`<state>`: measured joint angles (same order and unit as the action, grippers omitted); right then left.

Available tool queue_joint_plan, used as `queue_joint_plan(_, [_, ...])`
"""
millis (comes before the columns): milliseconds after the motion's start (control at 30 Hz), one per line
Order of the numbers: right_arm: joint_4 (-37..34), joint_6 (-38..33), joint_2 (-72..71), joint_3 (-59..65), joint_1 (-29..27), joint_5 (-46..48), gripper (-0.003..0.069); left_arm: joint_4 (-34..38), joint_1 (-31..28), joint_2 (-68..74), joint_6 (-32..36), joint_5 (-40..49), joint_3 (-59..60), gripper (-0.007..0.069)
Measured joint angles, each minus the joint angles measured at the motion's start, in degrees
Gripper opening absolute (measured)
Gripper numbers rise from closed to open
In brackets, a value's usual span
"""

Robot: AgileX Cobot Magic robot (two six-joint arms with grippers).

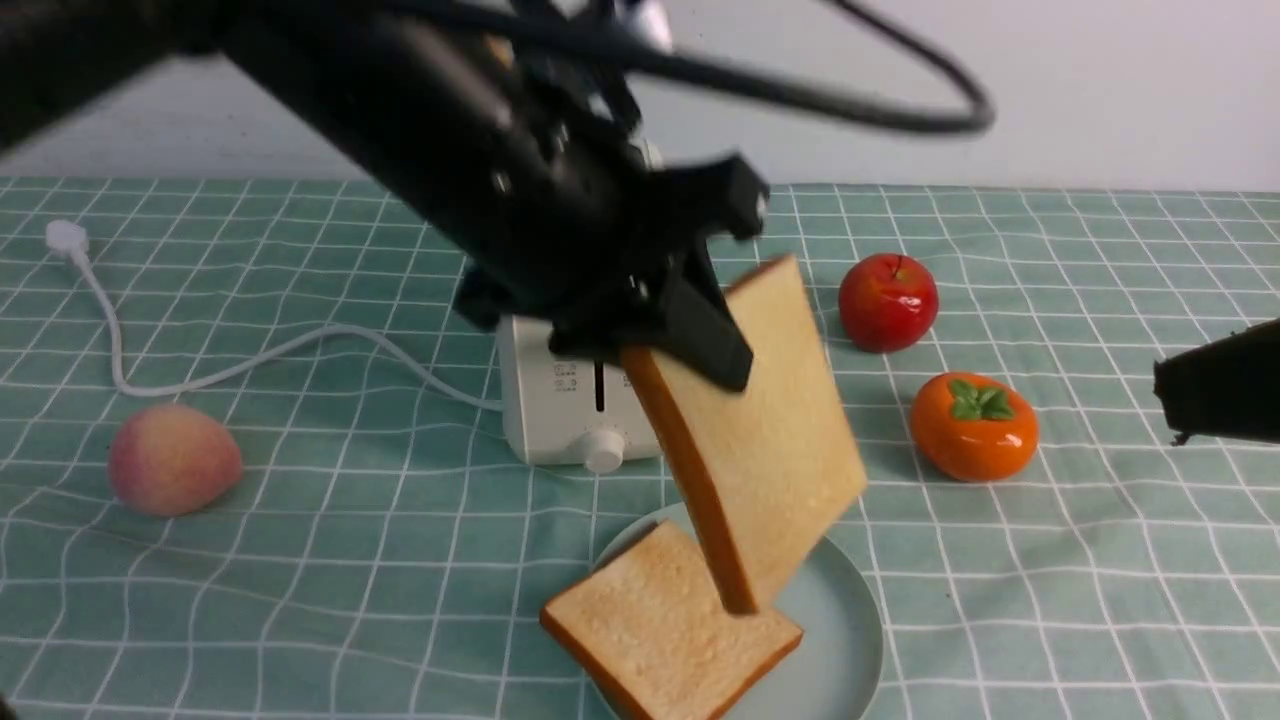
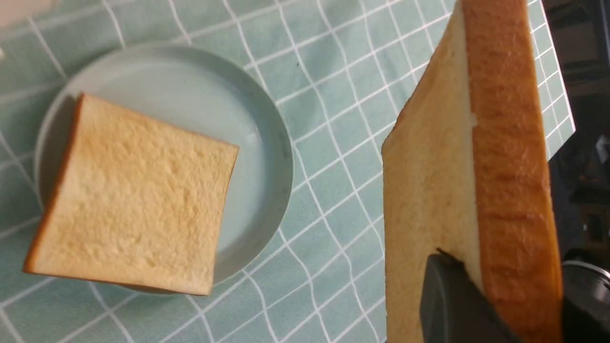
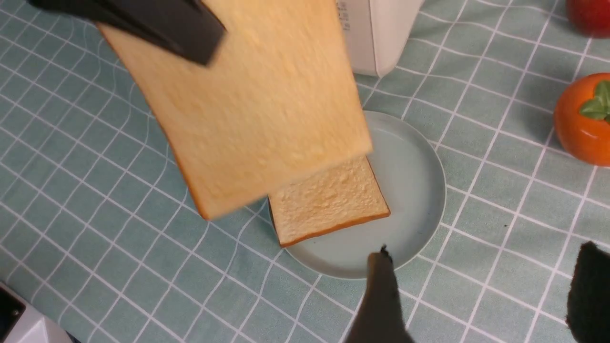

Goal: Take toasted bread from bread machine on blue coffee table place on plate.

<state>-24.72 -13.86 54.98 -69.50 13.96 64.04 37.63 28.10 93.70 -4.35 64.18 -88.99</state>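
My left gripper (image 1: 690, 350) is shut on a slice of toasted bread (image 1: 760, 440) and holds it on edge in the air above the plate (image 1: 840, 620); the same slice shows in the left wrist view (image 2: 457, 190) and the right wrist view (image 3: 257, 109). A second slice (image 1: 665, 630) lies flat on the plate's near left side, partly overhanging the rim. The cream-white bread machine (image 1: 560, 410) stands just behind the plate on the teal grid cloth (image 1: 300, 560). My right gripper (image 3: 481, 271) is open and empty above the cloth next to the plate.
A red apple (image 1: 888, 302) and an orange persimmon (image 1: 973, 427) lie right of the bread machine. A peach (image 1: 172, 458) lies at the left. The white cord (image 1: 250, 360) runs left to a plug (image 1: 66, 238).
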Motion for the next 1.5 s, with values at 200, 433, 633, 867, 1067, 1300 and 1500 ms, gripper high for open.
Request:
queue_joint_plan(200, [-0.12, 0.0, 0.0, 0.0, 0.04, 0.0, 0.0494, 1.23, 4.29, 7.97, 3.88, -14.62, 9.49, 0.0236])
queue_joint_plan(433, [-0.12, 0.05, 0.0, 0.0, 0.04, 0.36, 0.0494, -9.6, 3.44, 12.03, 2.24, -19.37, 8.89, 0.0592])
queue_joint_plan(633, [2.12, 1.66, 0.0, 0.0, 0.04, 0.3, 0.0461, -29.52, -0.25, 8.38, -9.65, -11.89, -0.51, 0.0661])
queue_joint_plan(867, [12.94, 12.23, -2.88, 0.0, 0.04, -3.97, 0.0048, -40.54, -1.89, -3.95, -23.69, 3.92, -10.05, 0.0475])
queue_joint_plan(1067, [17.51, 16.1, -14.87, 6.48, 0.04, -13.46, -0.002, -27.75, -0.95, -12.18, -16.58, 1.98, -2.07, 0.0085])
queue_joint_plan(1300, [20.38, 16.16, -32.2, 27.44, 0.04, -28.42, -0.002, -22.58, -0.95, -23.18, -13.19, 0.62, 13.61, -0.0014])
queue_joint_plan(1500, [21.4, 16.16, -37.18, 45.82, 0.04, -41.22, -0.0019, -19.93, -0.95, -37.31, -14.31, 0.43, 29.64, -0.0014])
